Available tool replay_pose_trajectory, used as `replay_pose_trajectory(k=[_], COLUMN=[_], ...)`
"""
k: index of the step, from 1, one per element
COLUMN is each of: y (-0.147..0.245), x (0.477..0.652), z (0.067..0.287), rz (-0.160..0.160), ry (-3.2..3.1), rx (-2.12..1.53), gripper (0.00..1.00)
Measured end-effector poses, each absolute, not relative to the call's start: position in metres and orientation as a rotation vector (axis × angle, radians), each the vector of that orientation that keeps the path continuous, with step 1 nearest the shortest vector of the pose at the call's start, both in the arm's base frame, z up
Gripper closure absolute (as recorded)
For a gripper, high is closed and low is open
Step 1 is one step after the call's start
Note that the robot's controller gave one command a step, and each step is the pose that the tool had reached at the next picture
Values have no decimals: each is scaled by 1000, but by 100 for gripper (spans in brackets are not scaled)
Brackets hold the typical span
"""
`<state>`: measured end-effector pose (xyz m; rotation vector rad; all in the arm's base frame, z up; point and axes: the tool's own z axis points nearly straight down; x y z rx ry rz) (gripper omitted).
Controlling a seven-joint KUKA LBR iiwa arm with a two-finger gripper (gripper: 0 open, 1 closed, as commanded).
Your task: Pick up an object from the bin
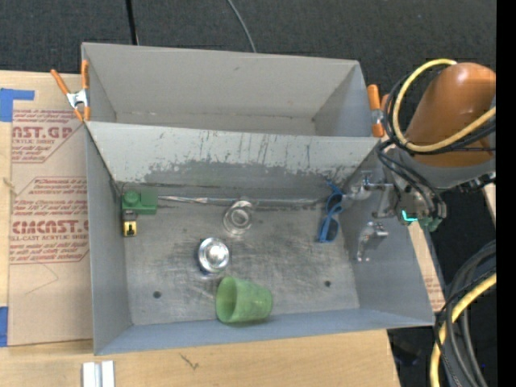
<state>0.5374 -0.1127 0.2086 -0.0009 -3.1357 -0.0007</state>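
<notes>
My gripper point(369, 236) hangs over the bin's right side, close above the sloping right wall. Just to its left a blue plastic clip-like tool point(328, 216) lies on the bin floor, running from back to front. The gripper stands beside this tool, not around it, and I see nothing held in it. A clear glass cup point(239, 217) stands near the middle of the floor. A shiny round metal cup point(214, 255) sits a little in front and left of it.
A green plastic cup point(242, 300) lies on its side near the front wall. A green block with a small yellow piece point(135, 208) sits in the left back corner. The arm with its orange cover and cables enters from the right.
</notes>
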Motion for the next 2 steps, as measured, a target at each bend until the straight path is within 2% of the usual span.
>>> replay_pose_trajectory(k=[1,2], y=[-141,-146], x=[579,588], z=[72,101], rz=[-6,1], ry=[-3034,-2980], rx=[839,1009], gripper=[0,0])
